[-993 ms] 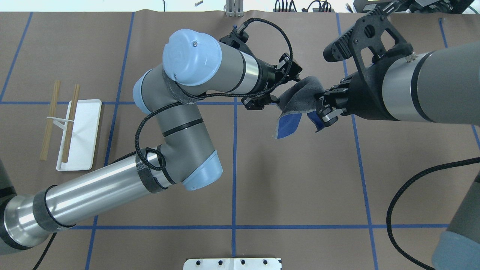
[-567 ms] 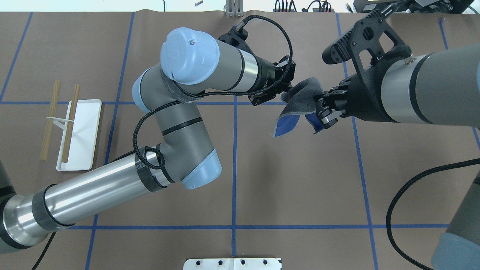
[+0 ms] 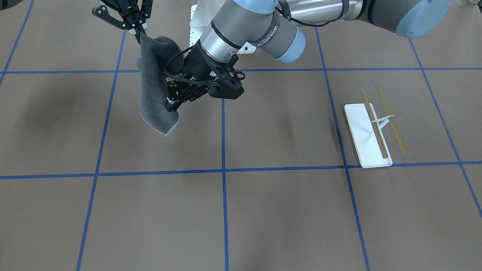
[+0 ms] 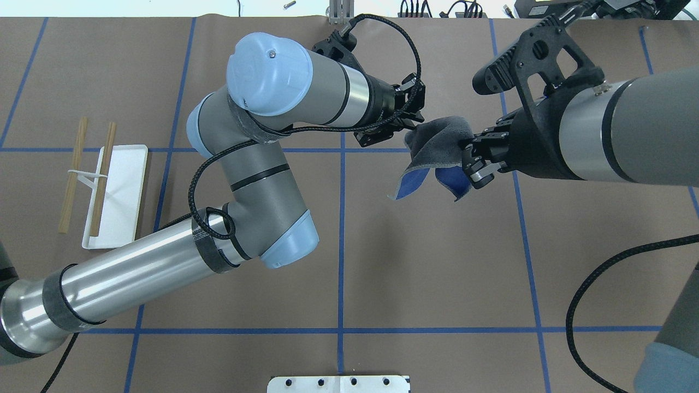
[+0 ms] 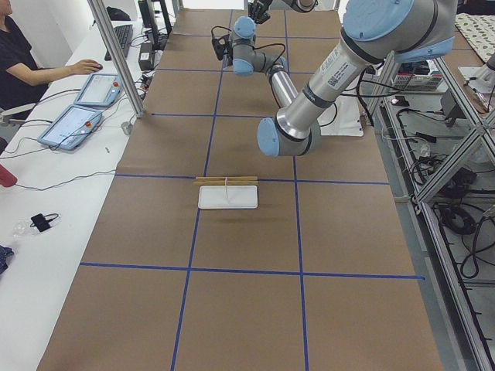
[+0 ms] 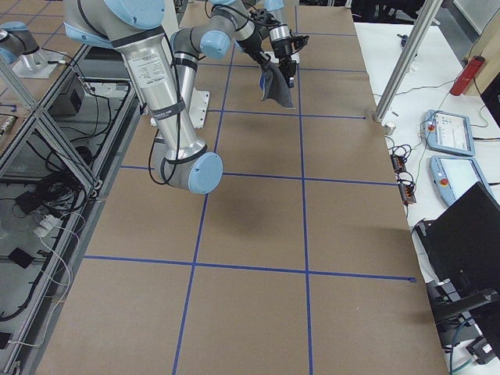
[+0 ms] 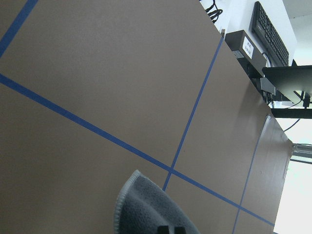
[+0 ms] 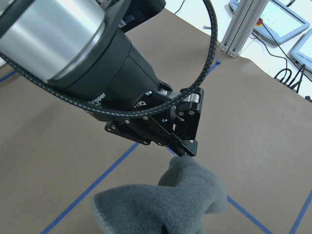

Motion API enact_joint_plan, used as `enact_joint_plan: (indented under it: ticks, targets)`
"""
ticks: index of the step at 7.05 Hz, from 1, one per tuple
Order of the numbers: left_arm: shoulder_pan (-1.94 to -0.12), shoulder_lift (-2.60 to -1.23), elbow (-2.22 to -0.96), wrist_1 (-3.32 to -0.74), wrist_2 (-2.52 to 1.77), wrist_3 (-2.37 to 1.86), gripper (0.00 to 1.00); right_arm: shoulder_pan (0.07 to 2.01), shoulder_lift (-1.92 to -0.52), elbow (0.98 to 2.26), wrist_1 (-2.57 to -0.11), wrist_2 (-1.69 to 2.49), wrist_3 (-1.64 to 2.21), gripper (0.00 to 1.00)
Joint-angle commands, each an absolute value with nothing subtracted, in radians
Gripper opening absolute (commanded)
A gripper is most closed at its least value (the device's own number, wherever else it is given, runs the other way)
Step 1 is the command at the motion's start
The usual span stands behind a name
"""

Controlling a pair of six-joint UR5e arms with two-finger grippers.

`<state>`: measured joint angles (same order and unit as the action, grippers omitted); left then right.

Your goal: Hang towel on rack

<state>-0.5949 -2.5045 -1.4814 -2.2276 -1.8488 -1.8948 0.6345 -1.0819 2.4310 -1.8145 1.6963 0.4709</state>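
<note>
Gripping towel (image 3: 152, 86): right claw (image 3: 137, 29) only, at top; left claw (image 3: 171, 106) starting to open by side edge; left-arm lettering (image 3: 273, 32) unreadable.

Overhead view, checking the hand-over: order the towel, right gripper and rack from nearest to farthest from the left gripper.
1. Towel, mid-view, at the tips of the left gripper.
2. Right gripper, just past the towel.
3. Rack, far off on the view's left.
</note>
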Motion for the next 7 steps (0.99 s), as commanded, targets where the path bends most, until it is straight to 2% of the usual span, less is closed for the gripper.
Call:
enact_joint_plan:
  ticks: [1, 2, 3, 4, 5, 6, 7]
  targets:
    - [-0.594, -2.503, -1.471, -2.224, -1.848, -1.894, 0.24, 0.63, -1.077, 2.434, -1.815, 1.69, 0.471, 0.0]
    - [-0.592, -2.502, -1.471, -2.224, -1.848, -1.913, 0.29, 0.63, -1.075, 2.434, -1.813, 1.69, 0.471, 0.0]
    - [-0.589, -2.502, -1.47, -2.224, -1.848, -1.905, 0.53, 0.63, -1.072, 2.434, -1.813, 1.69, 0.471, 0.0]
    - [-0.588, -2.503, -1.468, -2.224, -1.85, -1.902, 0.68, 0.63, -1.069, 2.434, -1.813, 1.684, 0.471, 0.0]
    - [-0.588, -2.505, -1.467, -2.223, -1.848, -1.899, 0.93, 0.63, -1.071, 2.434, -1.813, 1.684, 0.471, 0.0]
    - [-0.588, -2.508, -1.456, -2.223, -1.848, -1.898, 0.97, 0.63, -1.071, 2.434, -1.813, 1.684, 0.471, 0.0]
    - [-0.586, -2.511, -1.438, -2.224, -1.848, -1.899, 0.98, 0.629, -1.068, 2.434, -1.813, 1.683, 0.472, 0.0]
